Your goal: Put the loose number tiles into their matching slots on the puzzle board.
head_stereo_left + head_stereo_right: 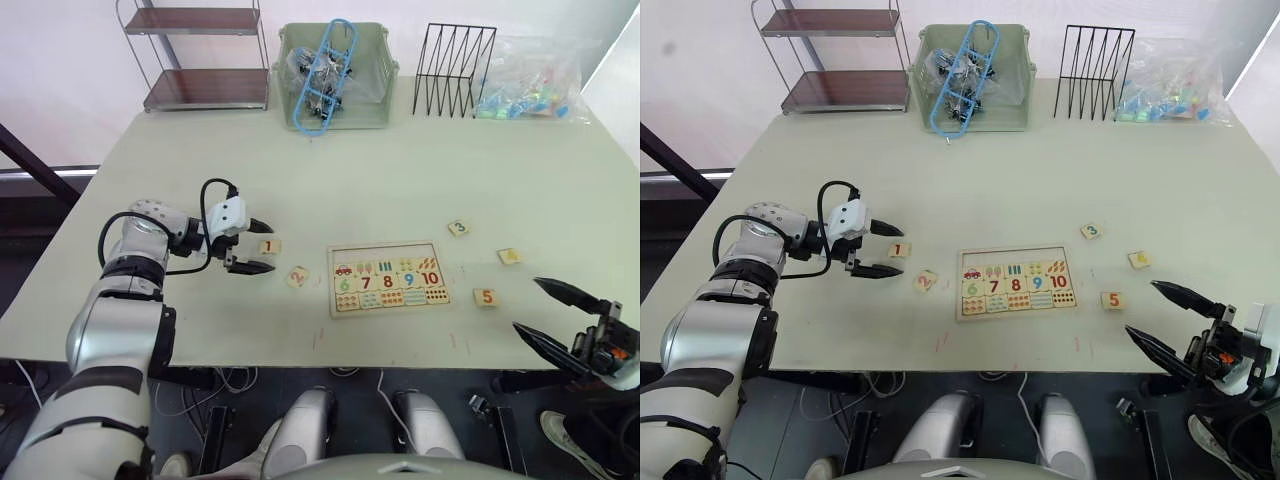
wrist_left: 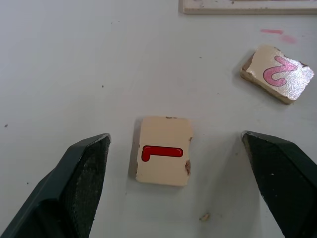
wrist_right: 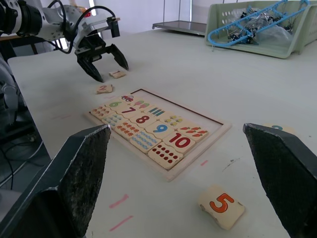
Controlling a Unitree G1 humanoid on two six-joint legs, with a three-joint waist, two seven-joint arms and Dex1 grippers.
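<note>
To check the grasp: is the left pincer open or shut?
Open. The left pincer has its fingers spread, either side of tile 1, not touching it.

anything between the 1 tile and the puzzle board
Yes: the 2 tile lies on the table between the 1 tile and the puzzle board, apart from both. The left eye view shows it.

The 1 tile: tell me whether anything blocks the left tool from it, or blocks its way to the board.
Nothing visible blocks the grasp: the open left tool frames the 1 tile on bare table. Toward the puzzle board, the 2 tile lies between them, so a slide would meet it; a lifted carry would clear it.
</note>
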